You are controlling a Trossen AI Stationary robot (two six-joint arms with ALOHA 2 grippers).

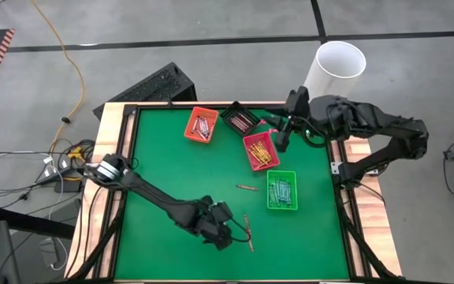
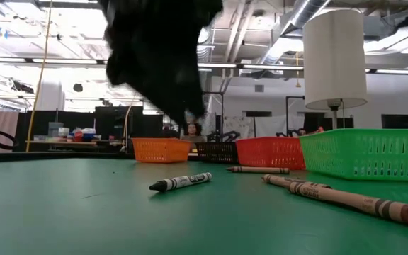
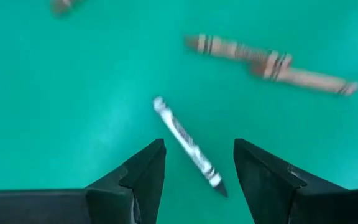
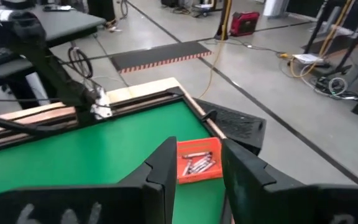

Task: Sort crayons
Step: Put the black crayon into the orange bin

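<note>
A grey crayon with a black tip [image 3: 188,146] lies flat on the green table [image 1: 172,173], also seen as the grey crayon [image 2: 181,182] in the low view. My left gripper [image 3: 199,143] hovers above it, open, one finger on each side, touching nothing. Two brown crayons [image 3: 235,48] [image 3: 303,76] lie end to end just beyond it, seen in the high view as a brown line [image 1: 248,233]. A single brown crayon [image 1: 247,188] lies farther off. My right gripper [image 1: 282,140] stands open and high over the red tray [image 1: 260,150], with nothing between its fingers.
Four small trays holding crayons stand toward the far side of the table: orange [image 1: 201,125], black [image 1: 240,118], red, and green [image 1: 281,190]. A white cylinder [image 1: 339,67] stands beyond the far right corner. A raised wooden rim [image 1: 117,158] frames the table.
</note>
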